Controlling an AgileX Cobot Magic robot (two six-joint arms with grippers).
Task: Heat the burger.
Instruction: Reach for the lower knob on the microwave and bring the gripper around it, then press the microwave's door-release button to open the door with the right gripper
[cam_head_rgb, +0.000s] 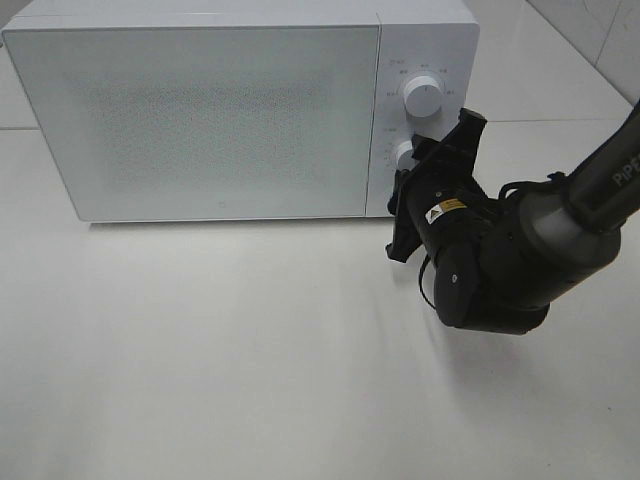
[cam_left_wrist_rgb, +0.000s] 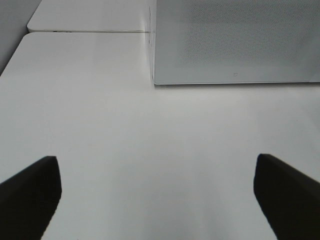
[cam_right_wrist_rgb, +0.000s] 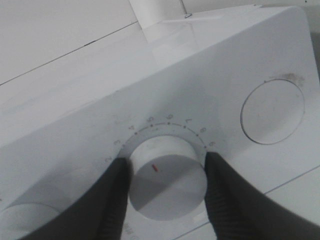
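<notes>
The burger is out of view. A white microwave (cam_head_rgb: 200, 110) stands at the back of the table with its frosted door closed. My right gripper (cam_head_rgb: 418, 160) reaches to the control panel and is shut on the lower dial (cam_head_rgb: 404, 153). In the right wrist view the two dark fingers (cam_right_wrist_rgb: 112, 200) press on either side of that dial (cam_right_wrist_rgb: 165, 195), which has a red mark on its face and numbers around it. My left gripper (cam_left_wrist_rgb: 160, 200) is open over bare table, some way in front of the microwave's corner (cam_left_wrist_rgb: 235, 45), with nothing between its fingers.
The upper dial (cam_head_rgb: 423, 97) sits above the gripped one. A flat round button is set in the panel beside the gripped dial. The white table (cam_head_rgb: 200, 350) stretches in front of the microwave. A seam (cam_left_wrist_rgb: 90, 32) crosses the table behind.
</notes>
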